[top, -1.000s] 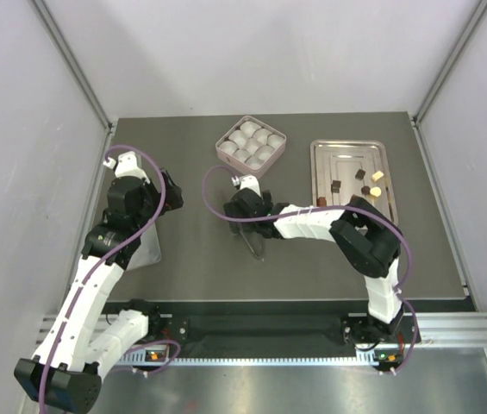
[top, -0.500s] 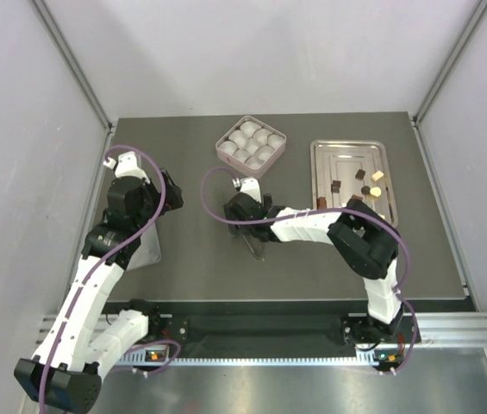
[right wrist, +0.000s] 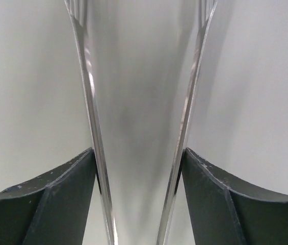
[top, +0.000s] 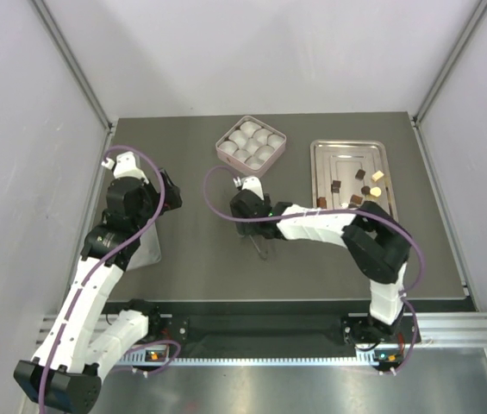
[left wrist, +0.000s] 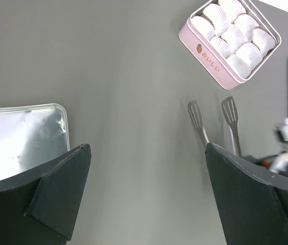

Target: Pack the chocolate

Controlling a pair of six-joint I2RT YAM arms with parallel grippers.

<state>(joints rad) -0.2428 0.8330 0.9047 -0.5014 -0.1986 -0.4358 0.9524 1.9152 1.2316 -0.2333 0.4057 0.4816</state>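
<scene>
Several small chocolate pieces (top: pixel 357 186), dark brown and cream, lie in a steel tray (top: pixel 315 168) at the right. A pink box (top: pixel 252 142) holds white paper cups; it also shows in the left wrist view (left wrist: pixel 230 41). Metal tongs (top: pixel 263 247) lie mid-table, their flat tips showing in the left wrist view (left wrist: pixel 197 116). My right gripper (top: pixel 258 235) is over them; in the right wrist view (right wrist: pixel 137 155) its fingers press against both tong arms (right wrist: pixel 94 127). My left gripper (top: pixel 167 194) (left wrist: pixel 149 148) is open and empty at the left.
A flat shiny metal lid or tray (top: pixel 146 252) lies on the table under the left arm; it also shows in the left wrist view (left wrist: pixel 21 132). Grey walls enclose the table on three sides.
The right arm has shifted slightly to the right over the tongs. The left arm has not moved.
</scene>
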